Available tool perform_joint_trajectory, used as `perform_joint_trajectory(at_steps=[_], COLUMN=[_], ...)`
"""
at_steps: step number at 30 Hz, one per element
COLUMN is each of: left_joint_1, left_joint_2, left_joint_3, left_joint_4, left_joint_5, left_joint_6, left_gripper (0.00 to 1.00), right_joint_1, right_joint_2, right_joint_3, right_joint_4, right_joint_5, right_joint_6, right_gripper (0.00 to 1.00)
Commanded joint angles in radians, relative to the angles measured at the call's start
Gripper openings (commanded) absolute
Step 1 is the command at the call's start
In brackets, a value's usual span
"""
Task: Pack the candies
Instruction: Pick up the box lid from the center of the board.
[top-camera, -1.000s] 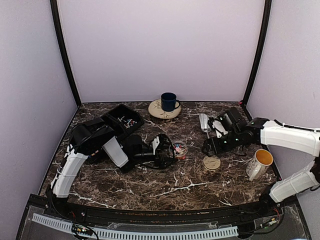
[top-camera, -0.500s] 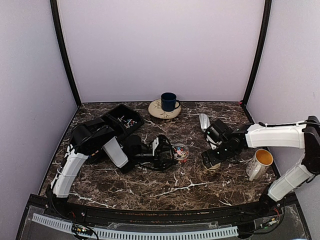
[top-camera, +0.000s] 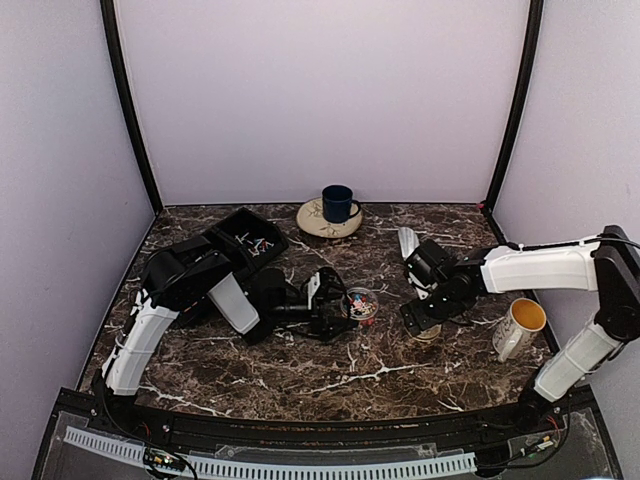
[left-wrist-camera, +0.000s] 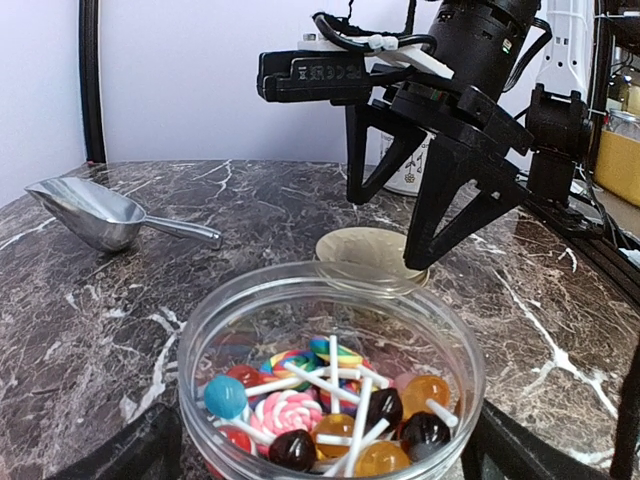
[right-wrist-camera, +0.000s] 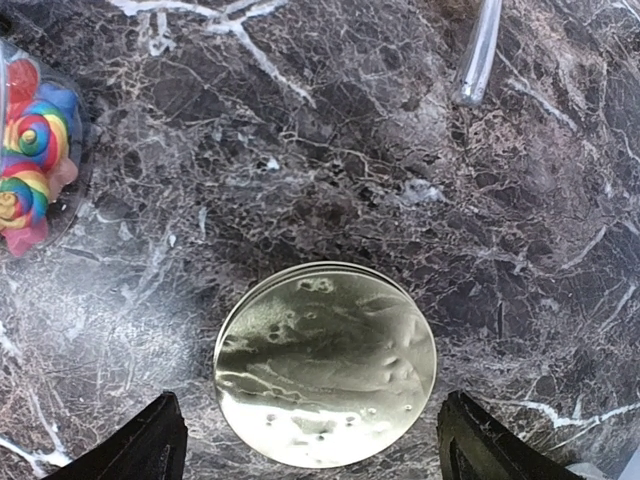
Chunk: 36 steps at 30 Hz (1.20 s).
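The left gripper (top-camera: 338, 305) lies low on the marble worktop (top-camera: 300, 370). Its fingers are spread wide either side of the clear jar (left-wrist-camera: 200, 340), placed to steady it, though whether they touch the glass is hard to tell. The right gripper (right-wrist-camera: 310, 425) hangs over the gold lid (right-wrist-camera: 325, 365), fingers wide enough to straddle it for a pickup. The candies (left-wrist-camera: 330, 400) sit inside the uncapped jar.

Glossy candies (left-wrist-camera: 287, 410), clear jar (left-wrist-camera: 195, 350), shiny metal lid (right-wrist-camera: 325, 365)
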Motion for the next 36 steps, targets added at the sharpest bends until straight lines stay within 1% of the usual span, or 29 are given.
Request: perform_joint_trajectory(at_steps=[1, 9, 18, 22, 28, 36], left_joint_1=[-0.007, -0.007, -0.007, -0.007, -0.002, 0.019], left_joint_2=[0.086, 0.093, 0.102, 0.107, 0.105, 0.108], left_joint_3=[0.008, 0.012, 0.022, 0.021, -0.01, -0.029], left_joint_4=[-0.123, -0.125, -0.161, -0.17, -0.127, -0.135], left_joint_5=[0.042, 0.056, 0.07, 0.076, 0.068, 0.068], left_joint_6=[-0.001, 0.0, 0.017, 0.033, 0.04, 0.05], left_gripper=[0.99, 0.99, 0.99, 0.99, 0.99, 0.99], right_joint_1=[0.009, 0.007, -0.005, -0.013, -0.027, -0.044], right_joint_2=[0.028, 0.058, 0.067, 0.063, 0.059, 0.058], right_joint_3=[0.025, 0.014, 0.001, -0.009, -0.023, -0.037], right_joint_4=[0.005, 0.023, 0.038, 0.053, 0.07, 0.084], right_joint_5=[0.029, 0.043, 0.056, 0.034, -0.001, -0.024], right_joint_6=[-0.008, -0.001, 0.002, -0.001, -0.003, -0.004], right_gripper=[0.87, 0.88, 0.9, 0.9, 0.89, 0.89])
